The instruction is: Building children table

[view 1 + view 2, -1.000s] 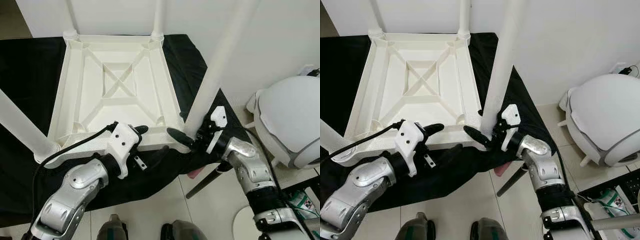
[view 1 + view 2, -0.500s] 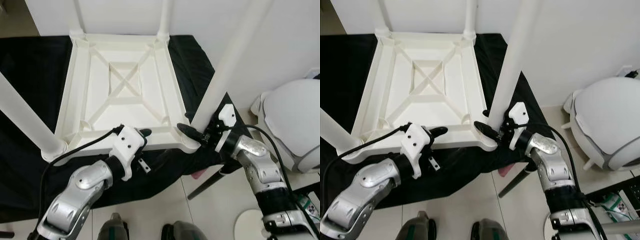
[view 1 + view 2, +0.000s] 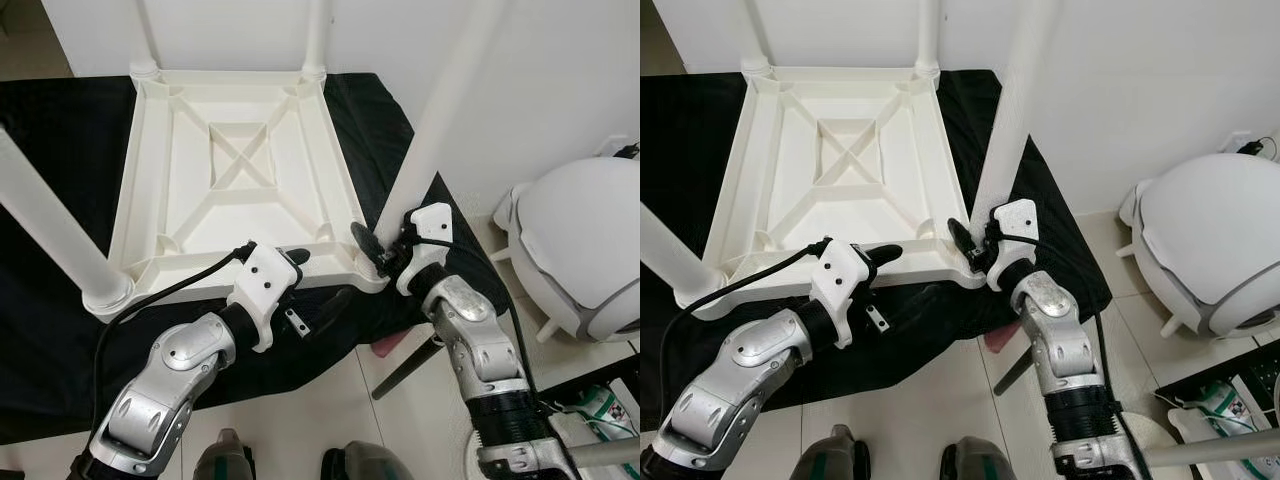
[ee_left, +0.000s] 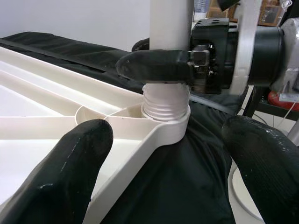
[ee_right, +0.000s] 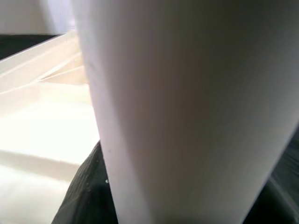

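Observation:
A white plastic children's table (image 3: 240,170) lies upside down on a black cloth (image 3: 50,130), with its legs pointing up. The near right leg (image 3: 440,120) stands in the corner socket, its threaded end (image 4: 166,105) showing just above the collar. My right gripper (image 3: 383,250) is shut on this leg right at its base, one black finger (image 4: 154,65) lying across the front. My left gripper (image 3: 315,280) is open at the table's near rail beside that corner, one finger over the rail and one over the cloth.
A near left leg (image 3: 45,220) and two far legs (image 3: 317,35) also stand up. A white domed appliance (image 3: 585,240) sits on the floor at the right. A black rod (image 3: 405,362) and a pink item (image 3: 390,345) lie under the cloth's edge.
My right wrist has swung around the leg's base, so the forearm now comes from below instead of from the right. The left gripper stays open at the near rail. The camera shifted slightly.

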Tool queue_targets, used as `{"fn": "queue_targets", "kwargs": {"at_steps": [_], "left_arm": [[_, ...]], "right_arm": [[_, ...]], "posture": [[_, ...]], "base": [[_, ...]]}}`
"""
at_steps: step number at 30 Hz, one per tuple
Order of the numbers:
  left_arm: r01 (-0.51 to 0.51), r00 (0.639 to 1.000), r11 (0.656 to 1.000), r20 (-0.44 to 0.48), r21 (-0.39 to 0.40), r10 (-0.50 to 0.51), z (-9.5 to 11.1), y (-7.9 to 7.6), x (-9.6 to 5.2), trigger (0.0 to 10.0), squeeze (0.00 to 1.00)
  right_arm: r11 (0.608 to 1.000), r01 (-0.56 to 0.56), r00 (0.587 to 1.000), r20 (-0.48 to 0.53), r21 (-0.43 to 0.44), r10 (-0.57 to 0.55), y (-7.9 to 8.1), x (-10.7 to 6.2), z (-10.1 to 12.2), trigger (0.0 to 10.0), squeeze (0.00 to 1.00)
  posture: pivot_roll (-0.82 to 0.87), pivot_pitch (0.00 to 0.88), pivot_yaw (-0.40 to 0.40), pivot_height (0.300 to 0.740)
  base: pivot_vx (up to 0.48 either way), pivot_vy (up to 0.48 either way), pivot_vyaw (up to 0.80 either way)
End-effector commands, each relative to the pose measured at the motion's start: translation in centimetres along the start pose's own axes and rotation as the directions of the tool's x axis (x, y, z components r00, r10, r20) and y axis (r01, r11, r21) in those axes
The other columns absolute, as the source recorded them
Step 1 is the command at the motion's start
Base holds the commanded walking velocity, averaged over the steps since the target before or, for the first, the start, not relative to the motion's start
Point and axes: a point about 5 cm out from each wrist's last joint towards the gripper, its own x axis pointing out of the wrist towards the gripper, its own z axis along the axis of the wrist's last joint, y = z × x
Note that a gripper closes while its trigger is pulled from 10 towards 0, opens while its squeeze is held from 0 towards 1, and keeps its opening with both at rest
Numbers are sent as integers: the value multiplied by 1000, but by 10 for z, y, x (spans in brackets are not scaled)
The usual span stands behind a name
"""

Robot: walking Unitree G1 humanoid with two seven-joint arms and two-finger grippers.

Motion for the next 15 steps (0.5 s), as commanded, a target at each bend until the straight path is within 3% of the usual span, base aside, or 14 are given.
{"fn": "queue_targets", "kwargs": {"at_steps": [1,4,5,8,9,10,11,15], "left_arm": [[-45,999,999,2,12,45,0,3,1,10000,0],[-48,999,999,4,14,48,1,4,0,10000,0],[-49,999,999,5,14,49,1,4,1,10000,0],[-50,999,999,6,14,50,1,5,1,10000,0],[-49,999,999,7,15,49,2,4,1,10000,0],[-49,999,999,7,15,49,2,4,1,10000,0],[-48,999,999,9,16,47,2,4,1,10000,0],[-47,999,999,16,18,47,4,6,2,10000,0]], "right_arm": [[993,119,989,-89,5,-118,-6,-5,-15,0,0],[992,130,987,-92,-7,-130,2,-5,-14,0,0],[992,123,989,-86,-8,-123,4,-4,-13,7647,0],[993,117,990,-81,-9,-118,5,-4,-11,7647,0],[996,86,994,-73,7,-85,3,-4,-10,10000,0],[996,86,994,-73,7,-85,3,-4,-10,10000,0],[999,15,998,-61,29,-13,0,-4,-7,10000,1000],[989,-143,989,-35,-37,142,-15,-8,3,10000,1000]], "posture": [[-8,40,-57,740],[-6,44,-56,740],[-6,45,-54,740],[-6,45,-54,740],[-8,45,-54,740],[-8,45,-54,740],[-8,43,-53,740],[-10,41,-54,740]], "base": [[0,0,0],[0,0,0],[0,0,0],[0,0,0],[0,0,0],[0,0,0],[0,0,0],[0,0,0]]}}
